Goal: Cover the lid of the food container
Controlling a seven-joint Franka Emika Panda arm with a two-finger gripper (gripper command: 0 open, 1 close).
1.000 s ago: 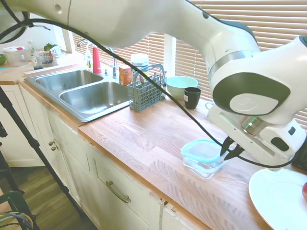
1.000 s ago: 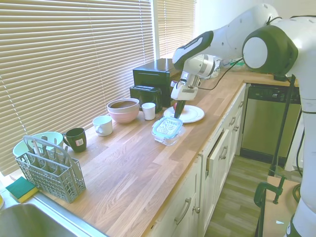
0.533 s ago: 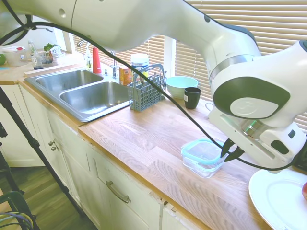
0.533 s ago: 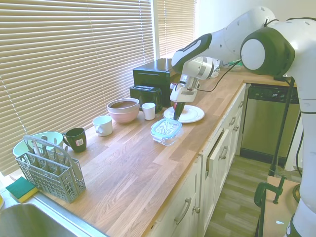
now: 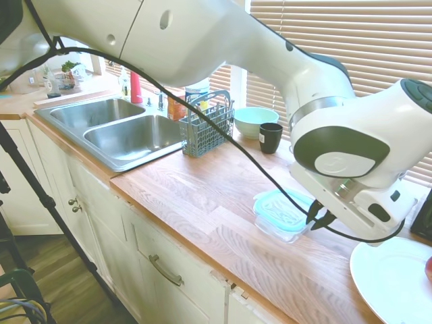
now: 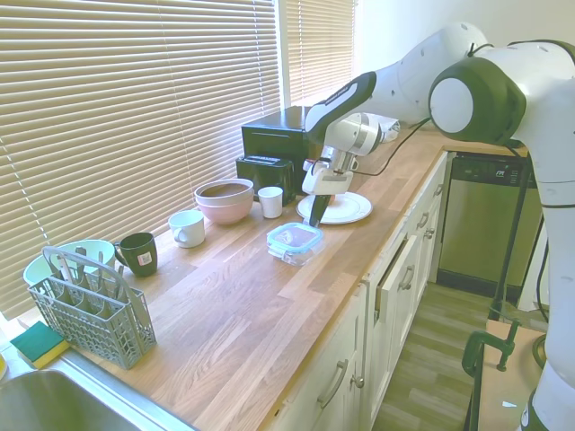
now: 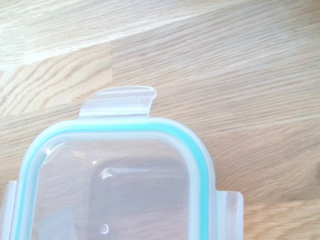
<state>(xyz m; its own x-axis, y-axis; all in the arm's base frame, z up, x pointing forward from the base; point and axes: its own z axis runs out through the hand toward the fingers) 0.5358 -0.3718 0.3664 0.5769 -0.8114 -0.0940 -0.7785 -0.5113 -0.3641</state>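
The lid (image 5: 285,208), clear with a teal rim and snap tabs, lies on top of the food container (image 5: 275,229), a shallow clear glass dish on the wooden counter. In the second exterior view the lid (image 6: 295,237) covers the container (image 6: 291,252) in the same way. My gripper (image 5: 317,219) (image 6: 314,218) is at the lid's edge on the plate side, its dark fingers pinched together on that edge. The wrist view shows one end of the lid (image 7: 115,175) from close above, with a tab sticking out over the wood.
A white plate (image 5: 391,280) (image 6: 337,208) lies just beyond the gripper. Toward the sink (image 5: 128,135) stand a black mug (image 5: 270,137), a mint bowl (image 5: 255,120) and a grey cutlery basket (image 5: 206,128). A pink bowl (image 6: 224,199), two white cups and a black appliance (image 6: 278,148) line the window side.
The gripper has slid toward the sink side, and the lid and container have shifted along the counter with it, away from the plate.
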